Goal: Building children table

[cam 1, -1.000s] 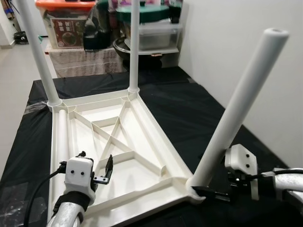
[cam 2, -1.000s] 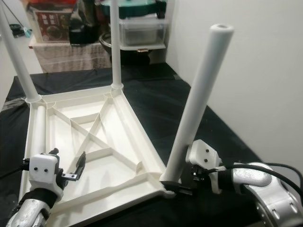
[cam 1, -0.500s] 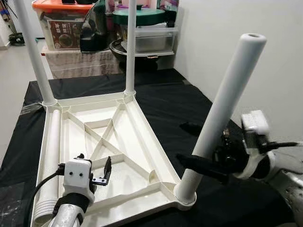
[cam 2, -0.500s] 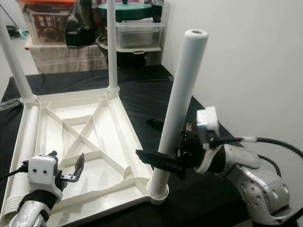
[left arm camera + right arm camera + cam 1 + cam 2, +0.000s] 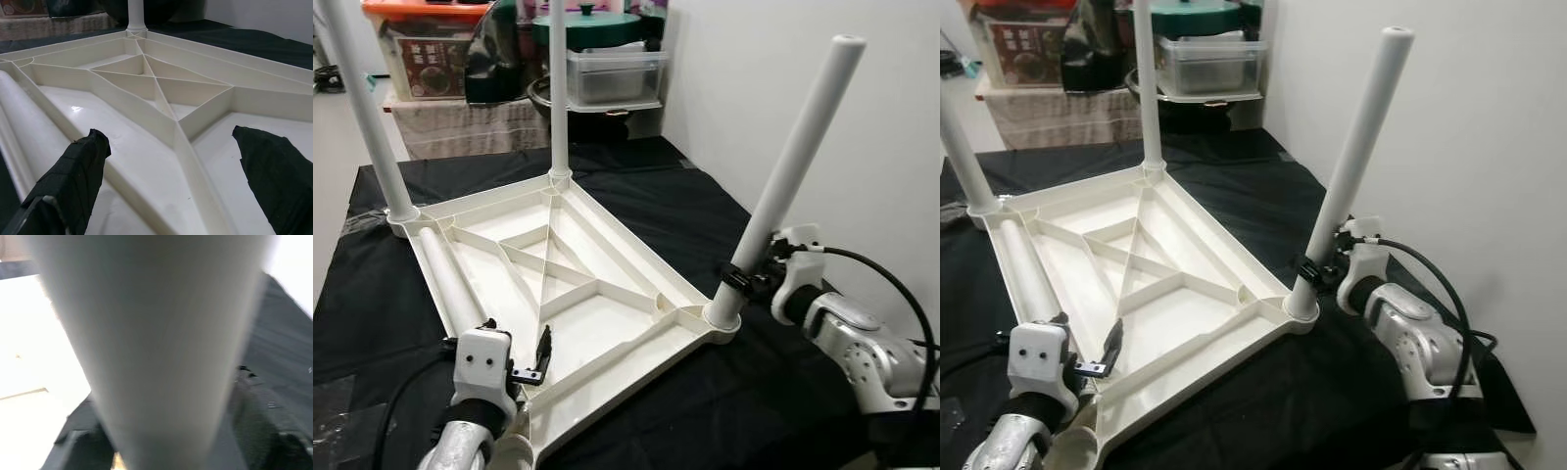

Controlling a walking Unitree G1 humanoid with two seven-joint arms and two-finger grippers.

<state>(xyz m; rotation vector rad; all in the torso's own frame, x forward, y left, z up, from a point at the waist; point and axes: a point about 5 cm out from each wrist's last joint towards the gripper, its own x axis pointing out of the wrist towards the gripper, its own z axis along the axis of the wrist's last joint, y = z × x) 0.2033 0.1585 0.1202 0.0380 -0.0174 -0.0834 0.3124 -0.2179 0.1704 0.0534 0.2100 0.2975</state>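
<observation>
a home: storage bins [image 5: 435,49] and cooking pots [image 5: 597,34] stacked behind.

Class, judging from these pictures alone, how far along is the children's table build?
Done: two legs stand in the upturned tabletop's far corners. In hand: the right end effector grips a third, tilted leg at its socket. Left: the fourth leg lies inside the tabletop, by the open left end effector.

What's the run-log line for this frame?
right gripper: shut on table leg | left gripper: open over tabletop
</observation>
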